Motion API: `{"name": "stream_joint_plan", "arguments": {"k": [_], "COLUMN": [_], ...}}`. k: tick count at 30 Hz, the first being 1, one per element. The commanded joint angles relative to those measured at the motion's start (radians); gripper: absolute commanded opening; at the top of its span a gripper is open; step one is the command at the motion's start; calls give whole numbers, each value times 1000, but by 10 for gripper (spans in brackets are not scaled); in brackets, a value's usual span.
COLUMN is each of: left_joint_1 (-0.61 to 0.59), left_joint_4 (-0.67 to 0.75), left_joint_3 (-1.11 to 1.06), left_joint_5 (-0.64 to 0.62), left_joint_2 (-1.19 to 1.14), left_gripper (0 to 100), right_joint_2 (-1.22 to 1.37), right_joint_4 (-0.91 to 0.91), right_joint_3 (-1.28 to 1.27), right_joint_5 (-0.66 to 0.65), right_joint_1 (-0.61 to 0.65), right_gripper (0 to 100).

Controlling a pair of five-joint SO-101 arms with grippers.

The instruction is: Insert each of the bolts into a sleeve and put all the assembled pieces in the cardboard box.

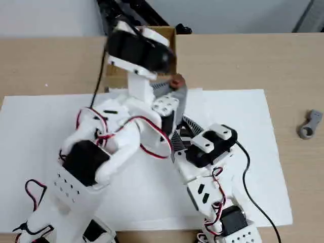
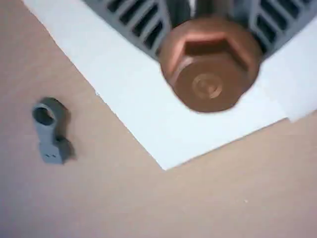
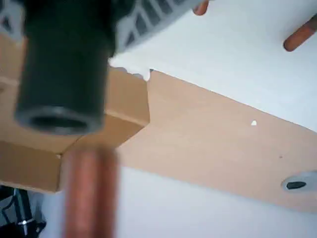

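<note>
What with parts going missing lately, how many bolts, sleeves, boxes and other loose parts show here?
copper bolts: 3
black sleeve: 1
cardboard box: 1
grey loose part: 1
Total: 6

A light brown wooden desk stands under soft, even light. A big white sheet of paper lies flat on it. A small grey piece lies on the bare wood, near the paper's edge. Past the desk's far edge is a pale grey wall.
</note>
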State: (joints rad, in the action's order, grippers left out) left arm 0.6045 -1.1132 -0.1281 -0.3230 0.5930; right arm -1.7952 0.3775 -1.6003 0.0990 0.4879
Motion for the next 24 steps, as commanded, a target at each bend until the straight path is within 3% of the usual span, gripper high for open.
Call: {"name": "stream_joint_plan", "arguments": {"k": [1,24], "left_joint_1": [-3,-52], "left_joint_4": [61,196], "left_joint_3": [-8,-120], "left_joint_5": [-3,-8], "left_joint_2": [40,34], "left_gripper": [5,5], "right_joint_2": [-10,-10], "right_joint_4": [-24,-22], "right_joint_3": [6,8], "right_joint_5": [12,14], "right_joint_1": [8,8], "right_gripper": [5,5]}}
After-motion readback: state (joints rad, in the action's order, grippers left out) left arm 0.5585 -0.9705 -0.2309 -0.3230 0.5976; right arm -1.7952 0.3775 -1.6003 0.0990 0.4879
